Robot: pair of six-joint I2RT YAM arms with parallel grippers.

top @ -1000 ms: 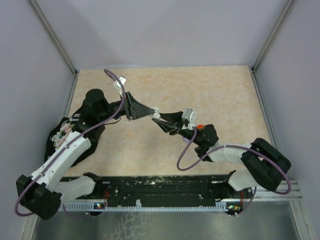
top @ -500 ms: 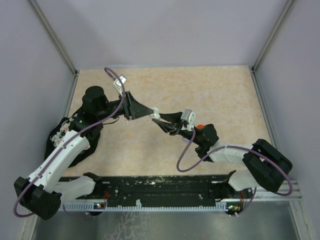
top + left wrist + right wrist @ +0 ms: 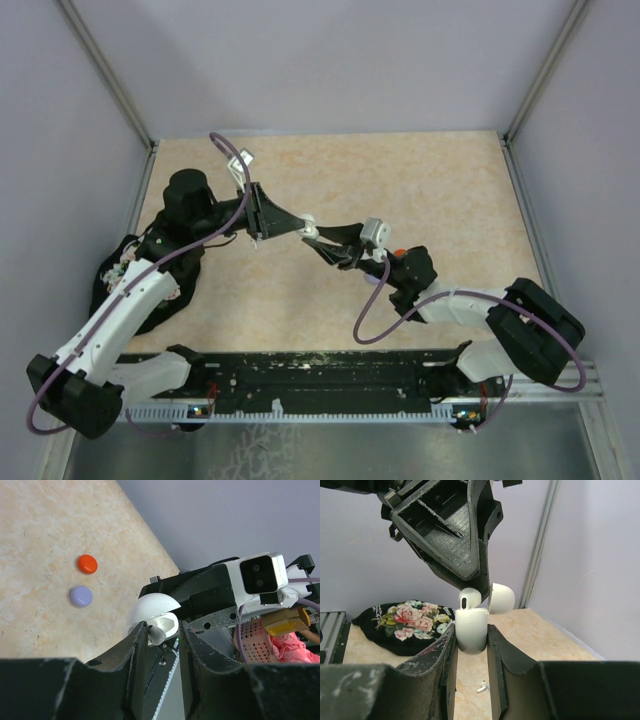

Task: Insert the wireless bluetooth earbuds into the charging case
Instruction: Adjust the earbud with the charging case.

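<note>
Left arm (image 3: 120, 310) nudged toward far edge since earlier frame, jaws narrowed. Both arms reached inward, wrists met over beige tabletop (image 3: 450, 200). Open white oval charging case (image 3: 471, 627) clamped upright by right gripper (image 3: 471, 630), steadied for insertion. Small white earbud (image 3: 469, 598) between left gripper's parted fingers, poised at case mouth.

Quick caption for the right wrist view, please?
Right gripper clamps the open white charging case; a white earbud sits at its mouth under the left gripper tip.

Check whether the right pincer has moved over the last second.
No. The right pincer, shut on the white charging case, sits at the same spot beside the red piece in the top view.
</note>
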